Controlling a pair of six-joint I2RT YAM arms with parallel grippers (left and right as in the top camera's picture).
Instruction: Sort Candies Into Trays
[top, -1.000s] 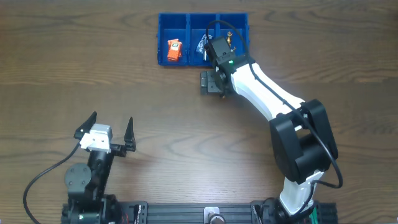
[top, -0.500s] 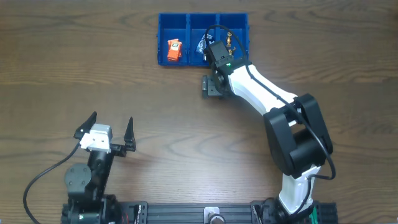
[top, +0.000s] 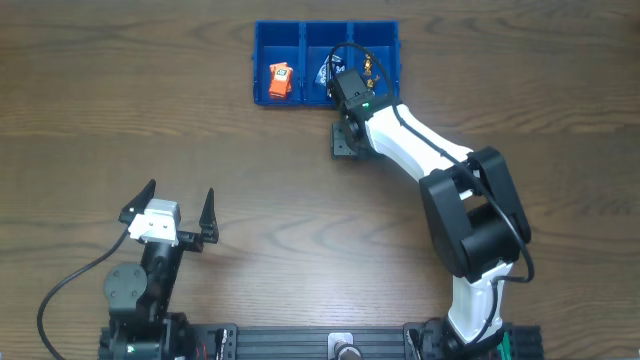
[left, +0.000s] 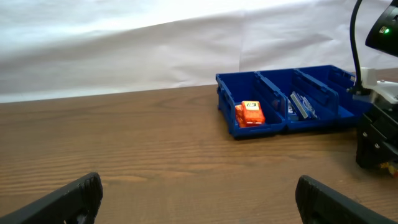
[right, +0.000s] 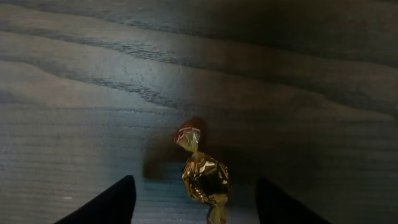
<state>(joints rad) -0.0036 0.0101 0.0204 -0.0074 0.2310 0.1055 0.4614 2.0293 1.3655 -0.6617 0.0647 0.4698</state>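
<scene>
Right gripper (top: 345, 140) hangs low over the wooden table (top: 300, 220) in the top view, just on the near side of the blue tray (top: 258, 60), close to its middle and right compartments. An orange candy (top: 281, 80) lies in the left compartment and silver-blue wrappers (top: 325, 72) lie in the middle one. At near left, well apart from the tray, the left gripper (top: 170, 205) has its fingers spread wide.

From the left wrist, those two fingers (left: 81, 196) stand far apart with bare table between them. The tray sits far and to the right, with the orange candy at its left end.

From the right wrist, a gold-wrapped candy (right: 204, 177) lies on the table between the open dark fingers (right: 109, 202). Neither finger touches it.
</scene>
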